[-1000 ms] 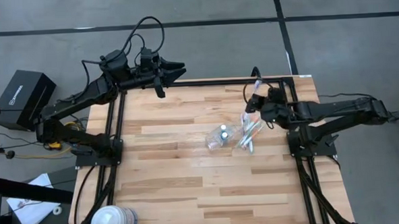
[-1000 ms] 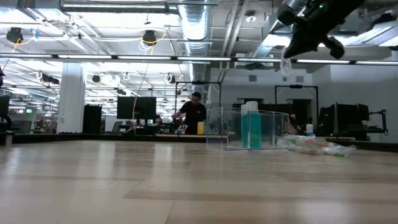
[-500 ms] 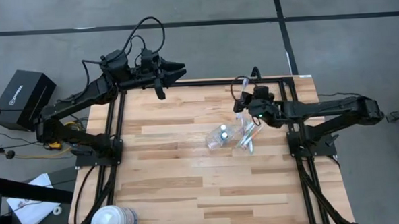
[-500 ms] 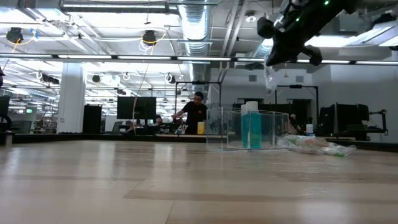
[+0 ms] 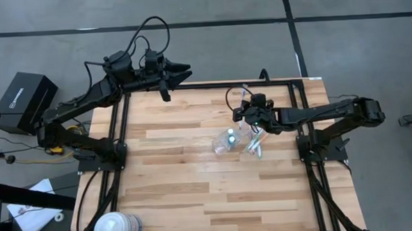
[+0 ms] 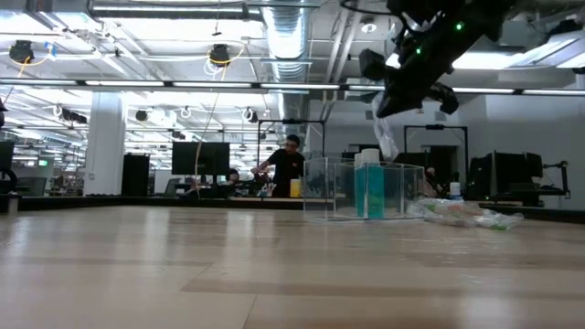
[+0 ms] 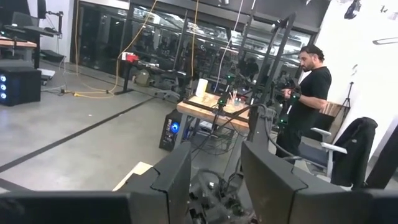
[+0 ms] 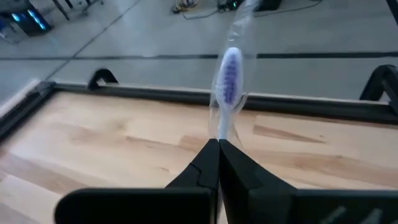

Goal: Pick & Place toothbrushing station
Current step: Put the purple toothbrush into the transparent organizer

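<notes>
Setting: a pale plank table (image 5: 194,165) inside a black frame, standing on a grey concrete floor, with an open workshop showing beyond it in the low view; a person in dark clothing (image 6: 285,169) is standing far behind the table.

Right gripper (image 5: 246,108): hanging above the far right part of the table, just beside the cup; its jaws are pressing fully together on the handle of one toothbrush (image 8: 229,84), which is sticking out past the fingertips, bristle head farthest from the jaws.

Held toothbrush: thin, pale handle, violet bristles, apparently sheathed in a clear wrapper; in the low view it is dangling at a tilt below the gripper.

Cup (image 5: 229,140): small, see-through, lying on the wood below and just beside the gripper; a blue tube with a white end (image 6: 367,185) is showing by it in the low view.

Remaining toothbrushes (image 5: 256,141): a loose pastel bundle lying on the wood just beside the cup.

Left gripper (image 5: 180,71): idling at the table's far edge, well apart from the items, its fingers standing partly open and holding nothing.

Risk, judged: the pinch is sitting low on a slippery wrapper, so the brush may be swivelling or sliding free; lowered off-line, its tip could nudge the light cup aside.
</notes>
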Tool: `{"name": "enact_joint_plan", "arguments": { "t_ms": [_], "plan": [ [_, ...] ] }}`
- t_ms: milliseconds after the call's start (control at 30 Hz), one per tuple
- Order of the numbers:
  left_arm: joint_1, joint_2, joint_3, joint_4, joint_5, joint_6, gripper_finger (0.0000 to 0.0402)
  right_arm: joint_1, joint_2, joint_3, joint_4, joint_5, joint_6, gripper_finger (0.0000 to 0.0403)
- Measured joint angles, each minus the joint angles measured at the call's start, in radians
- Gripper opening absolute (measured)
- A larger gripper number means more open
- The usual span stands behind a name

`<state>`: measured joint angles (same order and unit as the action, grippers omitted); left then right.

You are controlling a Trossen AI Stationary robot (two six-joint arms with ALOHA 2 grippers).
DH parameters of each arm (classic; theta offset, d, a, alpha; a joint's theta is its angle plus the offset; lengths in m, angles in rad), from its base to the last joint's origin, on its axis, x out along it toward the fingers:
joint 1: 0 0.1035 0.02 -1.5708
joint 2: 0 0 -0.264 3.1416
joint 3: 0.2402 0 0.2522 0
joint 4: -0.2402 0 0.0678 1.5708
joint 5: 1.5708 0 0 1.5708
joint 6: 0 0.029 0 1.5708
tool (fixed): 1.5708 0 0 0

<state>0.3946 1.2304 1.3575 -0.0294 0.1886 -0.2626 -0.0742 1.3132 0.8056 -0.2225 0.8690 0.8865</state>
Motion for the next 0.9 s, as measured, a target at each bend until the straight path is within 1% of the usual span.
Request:
{"name": "enact_joint_plan", "arguments": {
  "t_ms": [400,633,900],
  "plan": [
    [0.005,0.000,0.000,-0.001,0.001,0.026,0.0136,0.003,0.041,-0.003,0.000,-0.006,-0.022,0.0000],
    [0.007,0.000,0.000,-0.001,0.000,0.023,0.0136,0.036,0.050,-0.011,-0.006,-0.003,-0.019,0.0000],
    [0.007,0.000,0.000,-0.001,0.000,0.023,0.0136,0.115,0.050,-0.050,-0.025,0.023,0.102,0.0000]
  ]
}}
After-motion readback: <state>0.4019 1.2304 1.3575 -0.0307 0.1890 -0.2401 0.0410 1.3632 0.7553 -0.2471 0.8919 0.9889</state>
